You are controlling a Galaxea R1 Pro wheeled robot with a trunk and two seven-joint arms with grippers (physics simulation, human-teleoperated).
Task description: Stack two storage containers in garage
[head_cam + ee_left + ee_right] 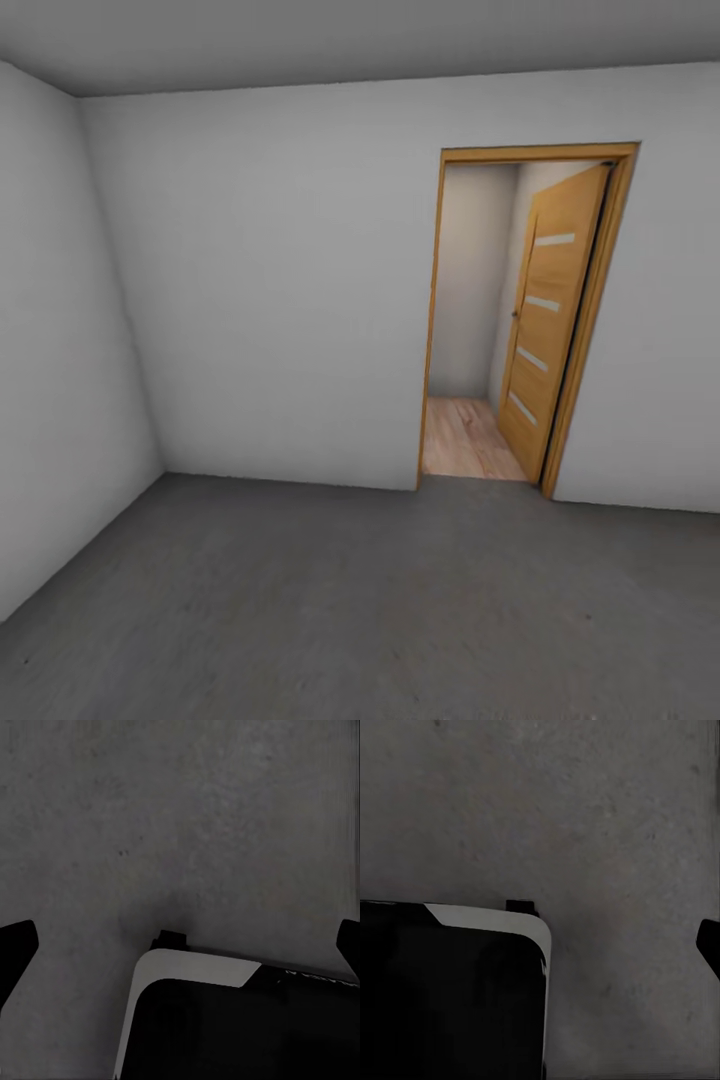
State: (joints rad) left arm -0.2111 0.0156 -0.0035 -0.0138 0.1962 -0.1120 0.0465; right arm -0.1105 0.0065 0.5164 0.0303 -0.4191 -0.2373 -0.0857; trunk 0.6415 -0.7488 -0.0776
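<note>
The head view looks across a bare room with pale grey walls [270, 280] and a dark grey, rough concrete floor [360, 610], which matches the garage. In the far wall, right of the middle, a doorway with a light wood frame [436, 300] stands open; its wooden door [552, 330], with four narrow pale glass strips, is swung back into the next room against the right side of the opening. Past the threshold lies a strip of light wood plank floor [465, 440] and more pale wall. The two storage containers appear nowhere in these views, so their place cannot be told. The left wrist view points down at the concrete [180, 817], with the left gripper [184, 945] showing two dark fingertips [16, 945] at opposite edges, so its jaws are spread wide with nothing between them; a black and white corner of the robot's base [195, 967] sits below. In the right wrist view one dark fingertip [709, 941] of the right gripper shows at the edge over the same concrete, beside another rounded base corner [487, 919]; whether those jaws are spread or closed I cannot tell.
</note>
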